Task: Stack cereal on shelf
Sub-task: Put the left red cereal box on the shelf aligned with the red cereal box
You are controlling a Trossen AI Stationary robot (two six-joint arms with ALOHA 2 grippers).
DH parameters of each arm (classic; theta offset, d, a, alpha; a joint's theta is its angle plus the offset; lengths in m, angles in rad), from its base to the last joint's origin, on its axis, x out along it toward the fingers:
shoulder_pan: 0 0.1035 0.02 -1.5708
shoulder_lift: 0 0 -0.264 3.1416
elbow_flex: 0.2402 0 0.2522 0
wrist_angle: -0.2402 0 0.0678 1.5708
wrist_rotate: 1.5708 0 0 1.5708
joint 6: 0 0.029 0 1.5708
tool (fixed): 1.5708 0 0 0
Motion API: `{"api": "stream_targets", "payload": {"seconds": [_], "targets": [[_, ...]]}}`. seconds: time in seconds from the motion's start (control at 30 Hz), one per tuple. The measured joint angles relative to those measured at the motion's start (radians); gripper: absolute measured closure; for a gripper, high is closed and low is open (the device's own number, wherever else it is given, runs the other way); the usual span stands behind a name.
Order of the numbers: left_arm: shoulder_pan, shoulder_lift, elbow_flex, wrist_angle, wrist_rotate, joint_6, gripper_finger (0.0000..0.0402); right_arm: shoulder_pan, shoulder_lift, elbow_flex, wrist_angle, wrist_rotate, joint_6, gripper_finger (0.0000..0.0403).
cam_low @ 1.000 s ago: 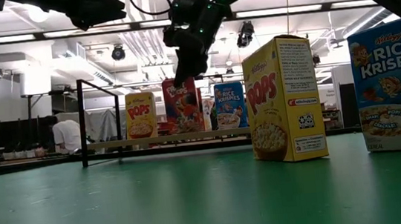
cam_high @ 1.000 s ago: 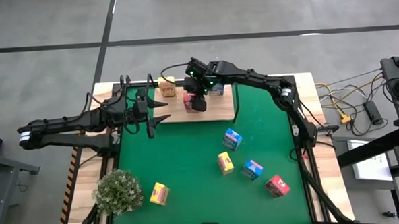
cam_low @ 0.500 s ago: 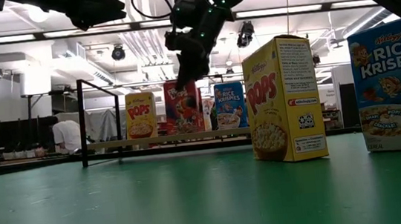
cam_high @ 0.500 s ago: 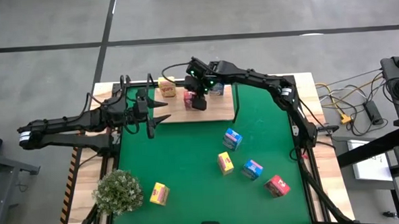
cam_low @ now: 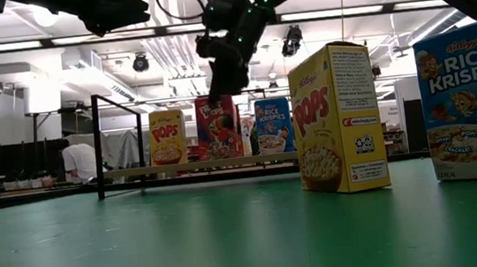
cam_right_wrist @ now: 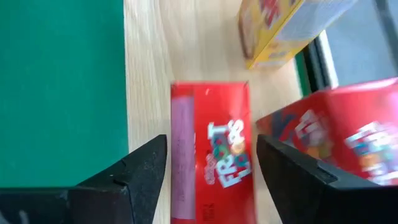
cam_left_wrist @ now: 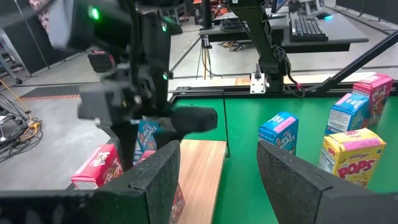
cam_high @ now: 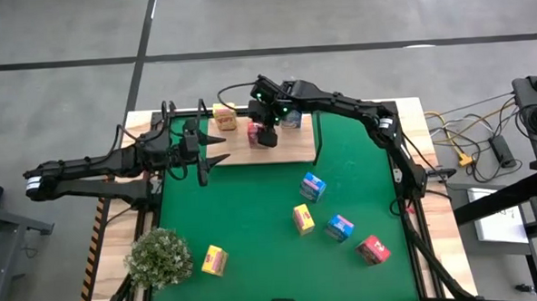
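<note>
The shelf (cam_high: 291, 148) lies at the mat's far edge. On it stand a yellow cereal carton (cam_high: 225, 120), a blue one (cam_high: 292, 120) and a red one (cam_right_wrist: 214, 112). A second red carton (cam_right_wrist: 336, 134) shows beside it. My right gripper (cam_right_wrist: 211, 146) hangs open over the shelf, slanting down. Its fingers stand on either side of the red carton's top, a narrow gap showing at each side. My left gripper (cam_high: 216, 159) waits open above the mat's left edge, near the shelf's left end.
Loose cartons lie on the green mat (cam_high: 244, 215): blue (cam_high: 313, 187), yellow (cam_high: 303, 219), blue (cam_high: 340, 227), red (cam_high: 374, 249) and yellow (cam_high: 214, 260). A bushy plant (cam_high: 158, 257) stands at the near left. The shelf's black wire frame (cam_high: 317, 139) rises at its ends.
My right gripper has spread its fingers and let go of the red carton, while staying in the same place above the shelf. The carton stands upright on the board.
</note>
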Motion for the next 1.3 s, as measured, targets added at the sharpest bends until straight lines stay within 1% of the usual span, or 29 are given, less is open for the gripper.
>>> {"api": "stream_targets", "payload": {"seconds": [0.17, 0.3, 0.43, 0.6, 0.73, 0.87, 1.0, 1.3], "targets": [[0.0, 0.0, 0.0, 0.0, 0.001, 0.0, 0.0205, 0.014, -0.003, 0.062, 0.002, 0.011, 0.0, 0.0165], [0.0, 0.0, 0.0, 0.0, 0.002, 0.0, 0.0205, 0.032, -0.003, 0.08, 0.019, 0.05, -0.003, 0.0183], [0.0, 0.0, 0.0, 0.0, 0.002, 0.0, 0.0205, 0.052, 0.0, 0.074, 0.075, 0.058, -0.008, 0.0223], [0.0, 0.0, 0.0, 0.0, 0.002, 0.001, 0.0205, 0.073, 0.02, 0.071, 0.138, 0.115, -0.026, 0.0286], [0.0, -0.001, 0.0, -0.001, 0.002, 0.001, 0.0205, 0.073, 0.039, 0.071, 0.144, 0.13, -0.038, 0.0328], [0.0, -0.003, 0.0, -0.002, 0.002, 0.001, 0.0205, 0.074, 0.05, 0.068, 0.12, 0.134, -0.039, 0.0356], [0.0, -0.003, 0.0, -0.002, 0.002, 0.001, 0.0205, 0.074, 0.05, 0.068, 0.104, 0.134, -0.055, 0.037], [0.0, -0.004, 0.0, -0.002, 0.001, 0.001, 0.0205, 0.074, 0.049, 0.072, 0.057, 0.135, -0.072, 0.0371]]}}
